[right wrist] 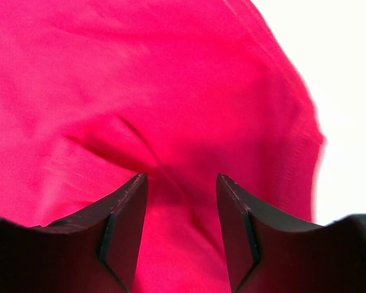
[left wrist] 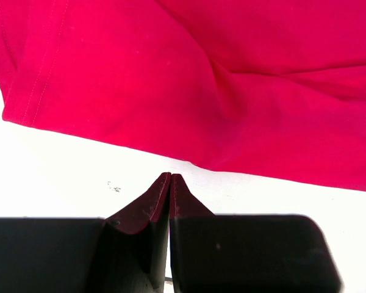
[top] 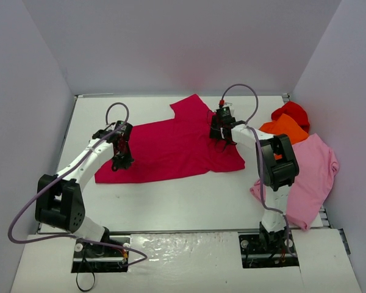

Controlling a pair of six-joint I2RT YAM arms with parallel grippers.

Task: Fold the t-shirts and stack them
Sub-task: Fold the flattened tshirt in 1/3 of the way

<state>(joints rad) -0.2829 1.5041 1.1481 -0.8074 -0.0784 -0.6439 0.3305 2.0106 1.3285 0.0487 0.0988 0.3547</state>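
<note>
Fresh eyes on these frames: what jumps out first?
The big crimson t-shirt lies spread out in the middle of the white table and fills both wrist views. Both arms hang over it: the left claw is shut just off its near-left hem, and the right claw is open above its right side. At the table's right edge lies a heap: the light pink shirt, with the orange shirt and bright red shirt at its far end.

You have the large t-shirt (top: 171, 146) spread across the middle of the table (top: 171, 201), your left gripper (top: 122, 163) at its near left edge, your right gripper (top: 222, 141) over its right part, and at the right edge the near t-shirt (top: 311, 177), the middle t-shirt (top: 287, 128) overlapping its far end, and the far t-shirt (top: 293, 111) behind.
</note>
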